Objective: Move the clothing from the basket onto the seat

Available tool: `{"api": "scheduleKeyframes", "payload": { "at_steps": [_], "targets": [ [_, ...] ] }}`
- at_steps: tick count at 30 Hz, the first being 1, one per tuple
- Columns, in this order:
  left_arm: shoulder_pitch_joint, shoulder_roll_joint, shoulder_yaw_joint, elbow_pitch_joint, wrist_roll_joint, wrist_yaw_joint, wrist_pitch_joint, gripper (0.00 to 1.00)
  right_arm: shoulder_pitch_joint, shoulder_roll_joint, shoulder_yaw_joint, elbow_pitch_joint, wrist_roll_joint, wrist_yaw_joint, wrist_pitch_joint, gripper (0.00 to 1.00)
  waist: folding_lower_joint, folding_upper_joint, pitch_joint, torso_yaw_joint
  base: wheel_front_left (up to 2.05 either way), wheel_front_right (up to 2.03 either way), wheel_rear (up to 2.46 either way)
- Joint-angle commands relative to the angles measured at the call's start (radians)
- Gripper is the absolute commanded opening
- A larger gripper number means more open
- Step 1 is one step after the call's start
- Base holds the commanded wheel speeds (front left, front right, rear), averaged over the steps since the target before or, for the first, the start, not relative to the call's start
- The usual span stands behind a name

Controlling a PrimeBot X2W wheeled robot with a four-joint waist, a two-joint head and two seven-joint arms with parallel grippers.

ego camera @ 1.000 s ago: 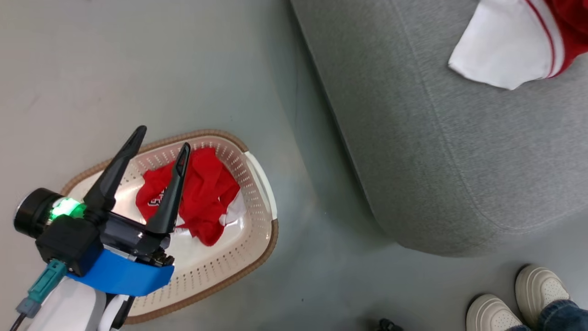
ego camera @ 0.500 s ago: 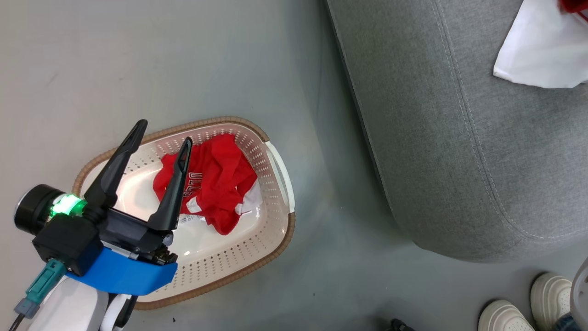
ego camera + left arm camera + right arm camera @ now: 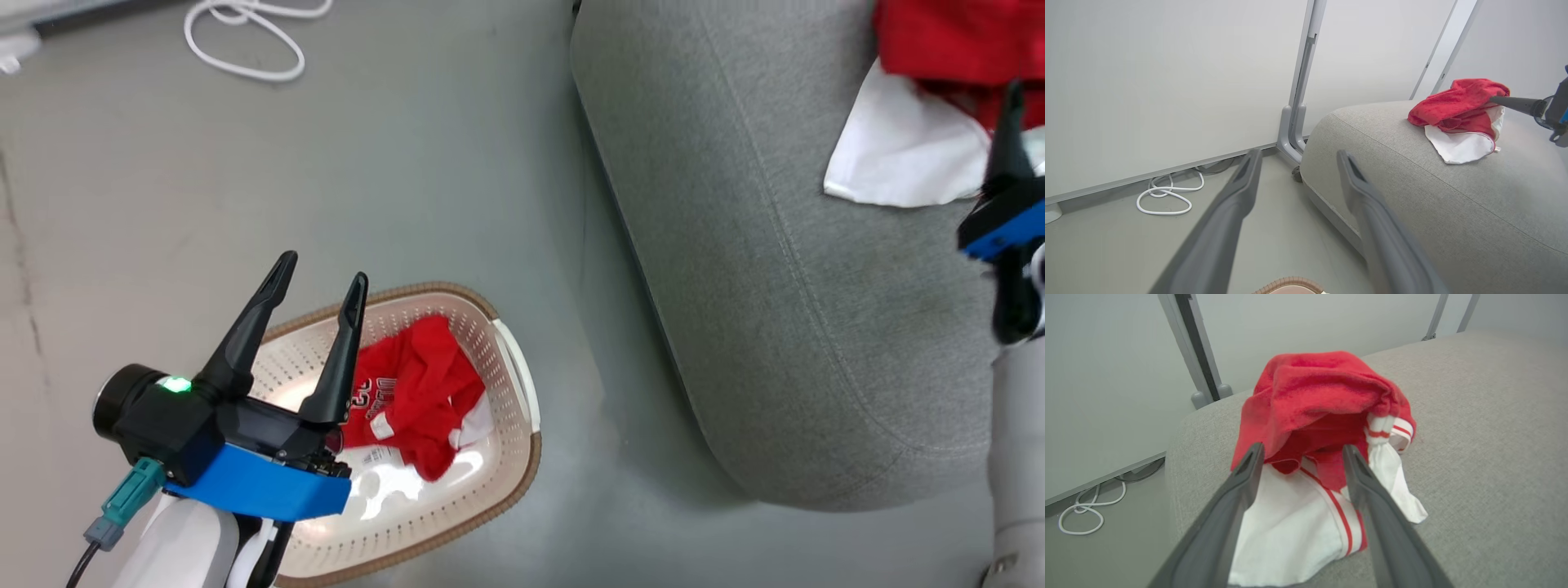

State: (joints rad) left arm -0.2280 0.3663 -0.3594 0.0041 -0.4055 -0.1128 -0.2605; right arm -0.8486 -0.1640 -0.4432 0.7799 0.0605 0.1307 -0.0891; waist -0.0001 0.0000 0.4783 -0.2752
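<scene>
Looked about halfway done: one red-and-white garment [image 3: 906, 155] lay on the grey couch cushion [image 3: 775, 286] by the spread-open, empty right end effector [image 3: 1301, 448], while the red jersey [image 3: 408, 392] sat in the basket [image 3: 522, 457], with the left end effector [image 3: 322, 269] open and empty near it.

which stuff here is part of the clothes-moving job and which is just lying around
Part of the job: red jersey, basket, seat, red and white garment on the seat, left gripper, right gripper.
Lying about: white cable on the floor, grey post.

Unreadable white lettering on red jersey [image 3: 418, 390]
</scene>
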Motion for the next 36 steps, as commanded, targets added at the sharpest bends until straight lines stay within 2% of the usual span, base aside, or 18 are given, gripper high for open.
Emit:
{"api": "scheduleKeyframes", "payload": {
  "at_steps": [1, 10, 23, 28, 36],
  "targets": [
    [0.011, -0.009, 0.013, 0.006, -0.002, -0.005, -0.005, 1.00, 0.042, 0.008, 0.025, -0.021, 0.011, 0.000, -0.010, 1.00, 0.0001, 0.0000, -0.063, 0.005, 0.00, 0.00, 0.00],
    [0.089, -0.096, 0.084, 0.064, -0.004, -0.013, -0.006, 1.00, 0.326, 0.051, 0.200, -0.245, 0.040, 0.000, -0.045, 1.00, 0.0001, 0.0000, -0.206, 0.020, 0.00, 0.00, 0.00],
    [0.169, -0.169, 0.133, 0.161, -0.007, -0.018, -0.006, 1.00, 0.691, 0.114, 0.280, -0.618, -0.001, 0.000, -0.009, 1.00, 0.0001, 0.0000, -0.351, 0.074, 0.00, 0.00, 0.00],
    [0.193, -0.181, 0.148, 0.184, -0.010, -0.018, -0.006, 1.00, 0.792, 0.113, 0.309, -0.704, 0.031, 0.000, 0.016, 1.00, 0.0001, 0.0000, -0.394, 0.103, 0.00, 0.00, 0.00],
    [0.225, -0.198, 0.173, 0.202, 0.002, -0.018, -0.006, 1.00, 0.865, 0.114, 0.332, -0.748, 0.028, 0.000, 0.039, 1.00, 0.0001, 0.0000, -0.433, 0.164, 0.00, 0.00, 0.00]
  ]
}}
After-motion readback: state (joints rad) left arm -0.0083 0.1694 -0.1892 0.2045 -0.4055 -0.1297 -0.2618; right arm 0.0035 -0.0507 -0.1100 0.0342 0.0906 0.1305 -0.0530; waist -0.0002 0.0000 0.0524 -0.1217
